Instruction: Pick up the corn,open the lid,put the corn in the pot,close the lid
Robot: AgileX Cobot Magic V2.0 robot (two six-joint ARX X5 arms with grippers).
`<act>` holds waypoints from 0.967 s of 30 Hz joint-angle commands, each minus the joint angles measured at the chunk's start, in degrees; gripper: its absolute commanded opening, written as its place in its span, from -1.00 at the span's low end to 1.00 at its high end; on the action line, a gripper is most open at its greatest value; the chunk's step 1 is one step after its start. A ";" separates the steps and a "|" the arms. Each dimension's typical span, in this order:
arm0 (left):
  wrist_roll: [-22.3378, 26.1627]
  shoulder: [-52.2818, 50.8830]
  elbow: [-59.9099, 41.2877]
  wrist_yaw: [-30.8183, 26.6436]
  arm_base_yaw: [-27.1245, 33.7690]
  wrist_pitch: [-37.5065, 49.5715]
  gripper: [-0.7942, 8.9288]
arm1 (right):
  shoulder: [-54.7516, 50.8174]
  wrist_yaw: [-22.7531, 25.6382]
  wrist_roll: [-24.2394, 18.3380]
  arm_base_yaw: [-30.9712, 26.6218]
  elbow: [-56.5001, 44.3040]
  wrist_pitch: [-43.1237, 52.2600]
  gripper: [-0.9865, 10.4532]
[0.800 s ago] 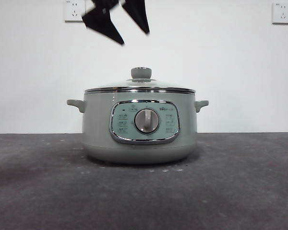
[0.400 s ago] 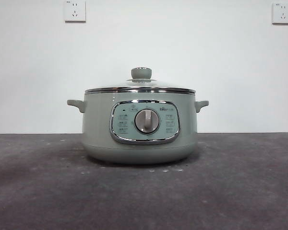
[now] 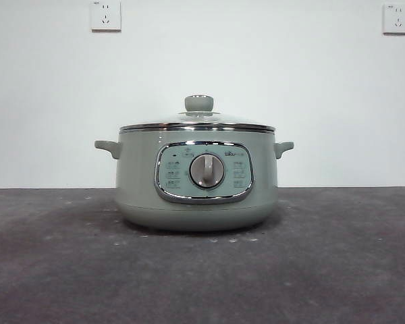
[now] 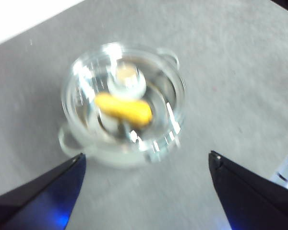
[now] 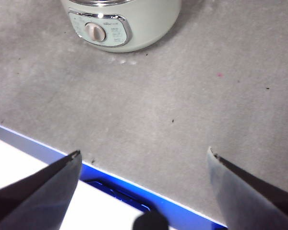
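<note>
The sage-green pot [image 3: 197, 202] stands in the middle of the table in the front view, dial facing the camera. The glass lid [image 3: 197, 122] sits shut on it, its green knob [image 3: 198, 102] on top. In the blurred left wrist view the corn [image 4: 124, 109] lies inside the pot [image 4: 77, 143], seen through the lid [image 4: 86, 76]. My left gripper [image 4: 147, 155] is open and empty, high above the pot. My right gripper [image 5: 144, 151] is open and empty over the table's front edge, well away from the pot [image 5: 149, 24]. Neither gripper shows in the front view.
The grey table [image 3: 337, 270] spreads around the pot. Two wall sockets [image 3: 105, 15] [image 3: 397, 17] sit high on the white wall behind. A blue-lit table edge [image 5: 110, 187] runs under my right gripper.
A gripper's black jaws that hung above the lid at the top of the front view have risen out of that view. The pot and lid have not moved.
</note>
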 commanded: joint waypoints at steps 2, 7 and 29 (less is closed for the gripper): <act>-2.21 -7.85 -11.26 0.20 -0.09 -0.04 0.06 | -0.17 0.39 -0.90 0.04 -0.48 -1.46 -0.06; -3.96 -17.31 -23.34 0.20 -0.63 -0.04 0.06 | -0.15 0.94 -0.87 0.04 -0.48 -1.44 -0.06; -4.61 -24.13 -28.81 0.15 -0.61 -0.04 -0.85 | -0.13 1.95 -0.59 0.04 -0.48 -1.44 -0.85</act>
